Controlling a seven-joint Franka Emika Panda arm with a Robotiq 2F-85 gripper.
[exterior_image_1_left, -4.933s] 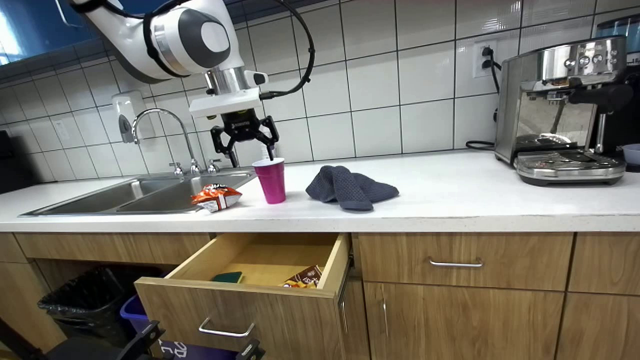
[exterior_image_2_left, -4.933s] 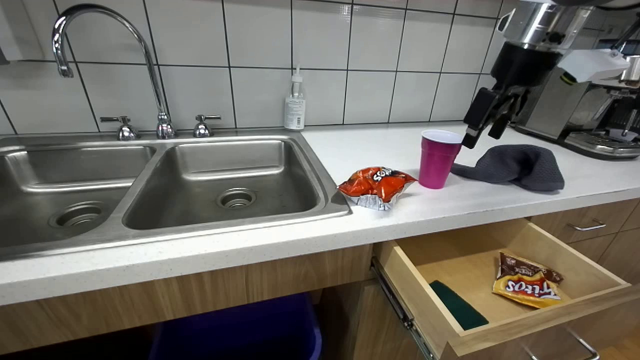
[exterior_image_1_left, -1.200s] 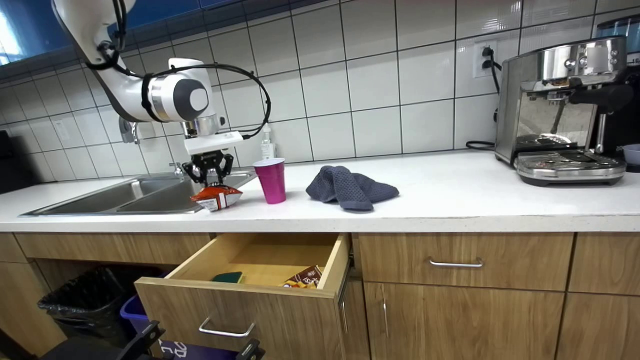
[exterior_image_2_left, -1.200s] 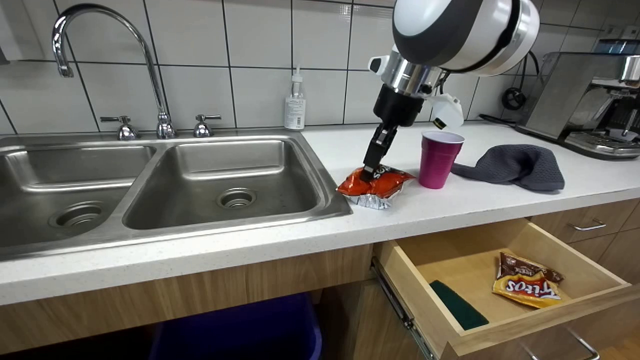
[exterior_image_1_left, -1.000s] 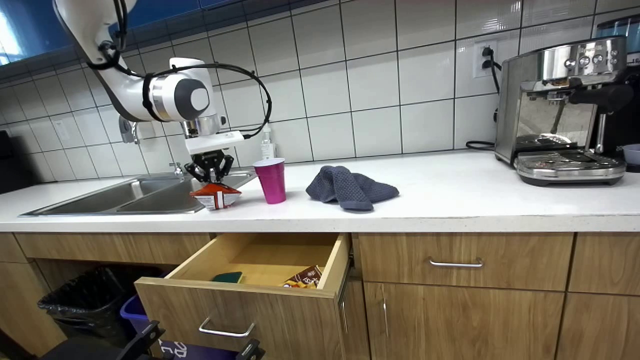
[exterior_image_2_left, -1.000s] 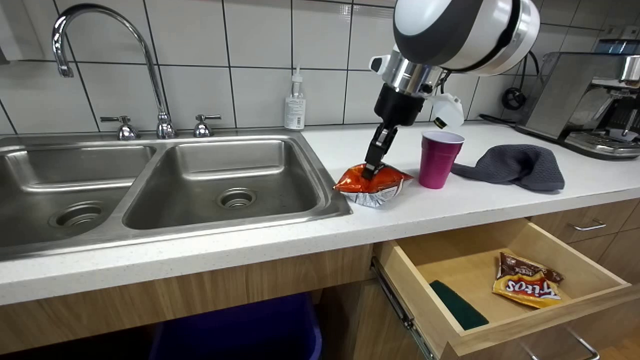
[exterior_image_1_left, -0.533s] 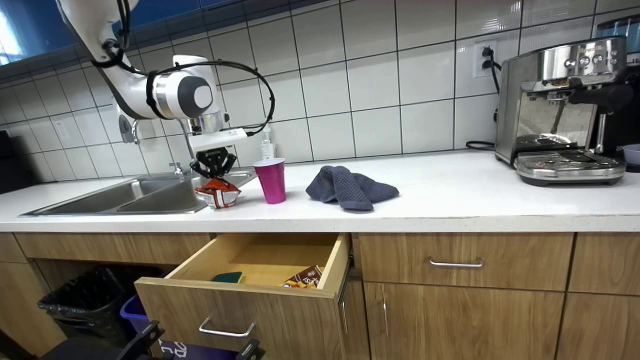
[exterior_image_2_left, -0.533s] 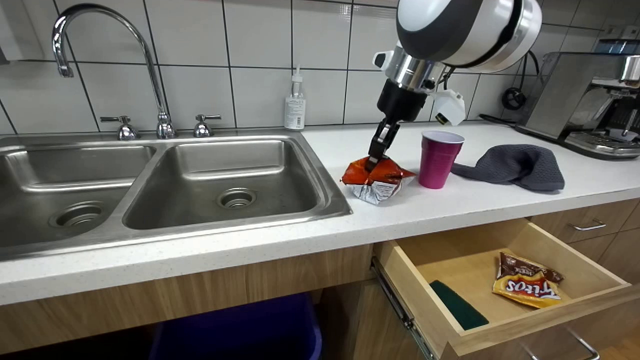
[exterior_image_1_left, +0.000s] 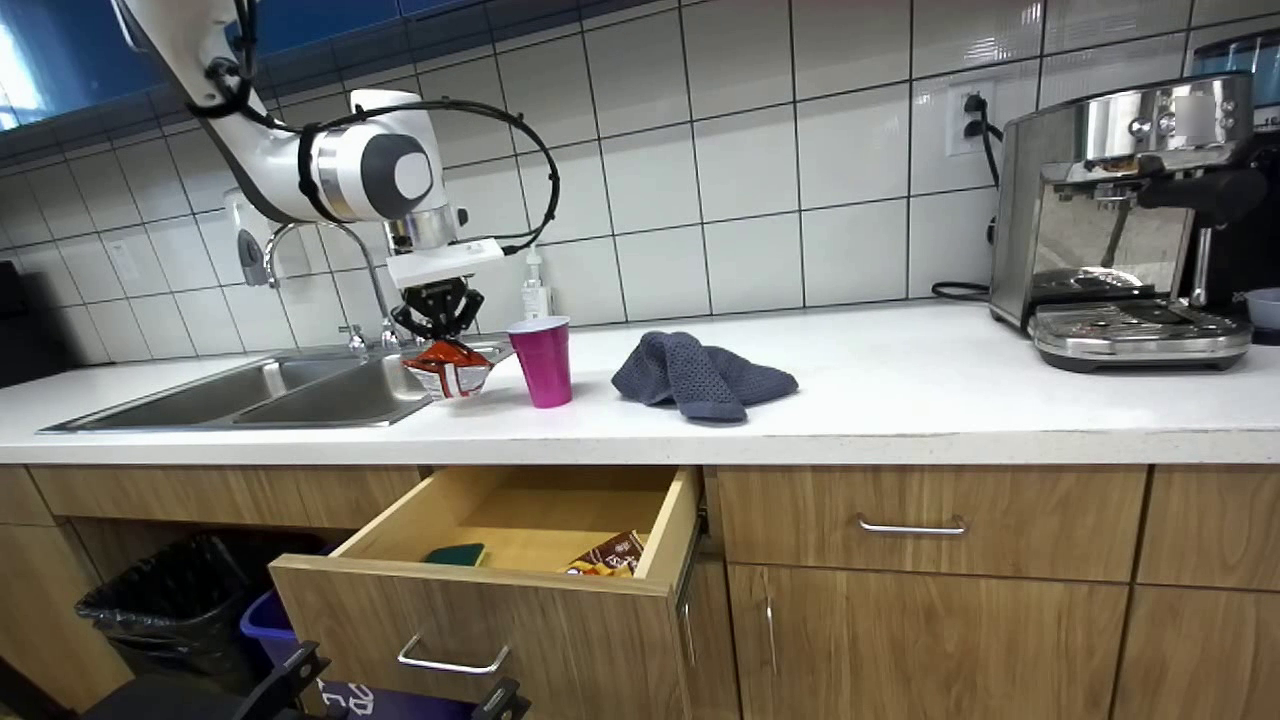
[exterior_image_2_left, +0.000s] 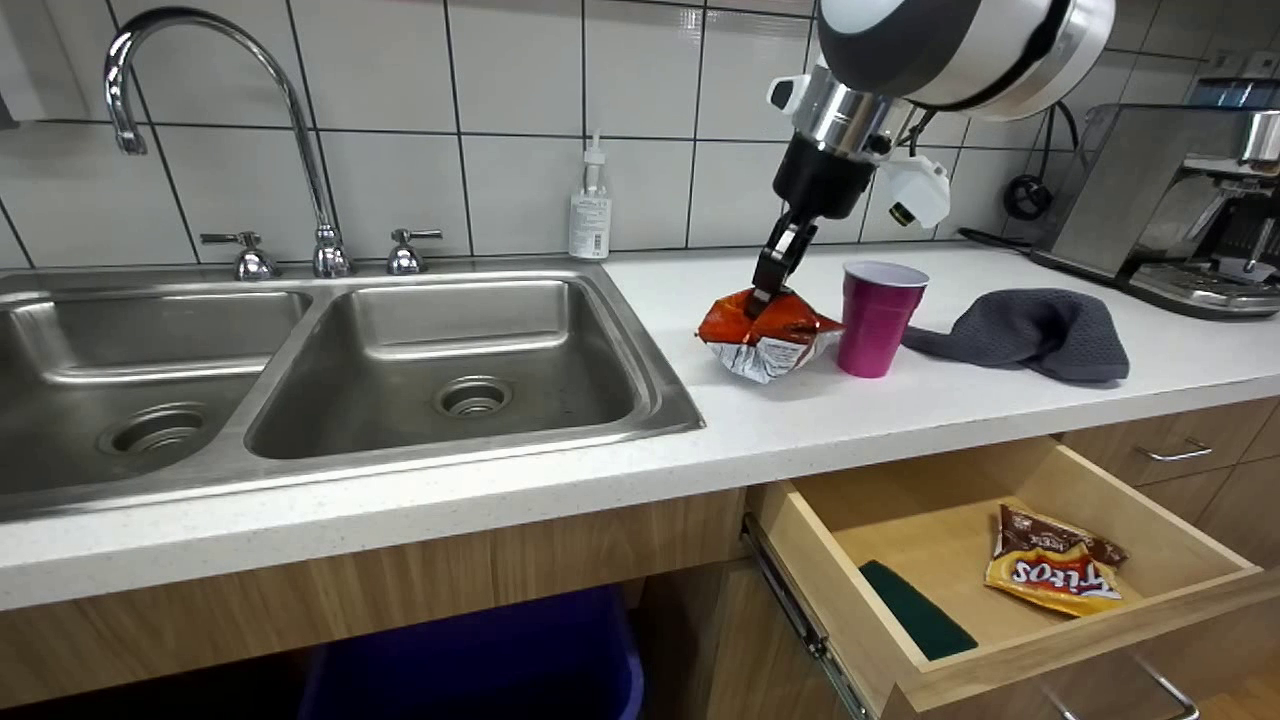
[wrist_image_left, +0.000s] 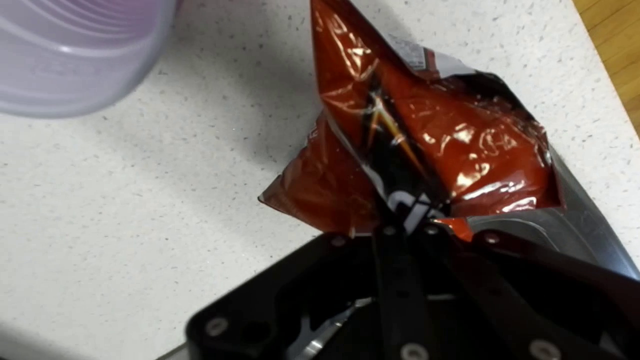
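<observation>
Its jaws drawn together, a black two-fingered gripper (exterior_image_2_left: 761, 298) is pinching a pillow-shaped red-and-silver foil bag (exterior_image_2_left: 771, 338) directly beneath it; a tapered magenta plastic cup (exterior_image_2_left: 877, 325) is standing near the gripper, a crumpled dark-grey cloth (exterior_image_2_left: 1040, 335) lying farther off.

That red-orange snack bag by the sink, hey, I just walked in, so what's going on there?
A robot arm has its end effector shut on the top of the red-orange snack bag, which seems to hang just above the white countertop, near the edge of the sink. A magenta plastic cup stands upright close by, not touching the bag, and a crumpled gray-blue cloth lies beyond it. Below the counter, a drawer stands open with a Fritos bag inside.
</observation>
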